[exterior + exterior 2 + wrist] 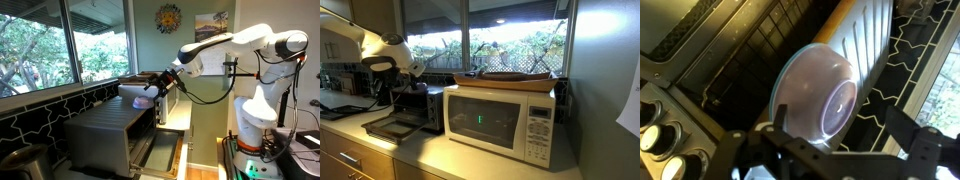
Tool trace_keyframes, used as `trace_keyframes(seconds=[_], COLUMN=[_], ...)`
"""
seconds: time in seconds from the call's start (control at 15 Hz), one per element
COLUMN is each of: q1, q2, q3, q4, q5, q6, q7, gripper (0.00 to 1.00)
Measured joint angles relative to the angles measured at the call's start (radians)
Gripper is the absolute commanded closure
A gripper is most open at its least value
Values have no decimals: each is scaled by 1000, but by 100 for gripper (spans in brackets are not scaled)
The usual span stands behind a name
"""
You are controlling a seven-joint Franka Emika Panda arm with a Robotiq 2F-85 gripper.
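A lavender bowl (815, 95) fills the middle of the wrist view, its base turned toward the camera. It lies against the ridged metal top of the toaster oven. My gripper (845, 130) is open and close in front of the bowl. One fingertip is by the bowl's lower left rim and the other stands well off to the right. I cannot tell whether either touches it. In an exterior view the bowl (140, 97) sits on top of the appliances, right under the gripper (160, 85).
A toaster oven (420, 105) stands with its door (388, 127) dropped open next to a white microwave (500, 120), which carries the wooden tray (515, 77). Oven knobs (655, 130) are at the wrist view's left. A tiled backsplash (925, 60) and windows run behind.
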Motion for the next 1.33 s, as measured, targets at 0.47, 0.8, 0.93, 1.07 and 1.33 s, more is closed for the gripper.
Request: trace_keyframes(seconds=[0.47,0.8,0.93,1.07,1.33], q1=[-58,-73,-67,-48,-26], q2=[10,19,18,18,27], q3=[35,46,29,0,-42], q4=[-42,-40,-30,-27,-34], q5=[110,159,258,354,480], q6=[-43,-43,-42,-42,-63], q7=[-100,-116,-172,-232,-322], gripper=[0,0,0,0,0])
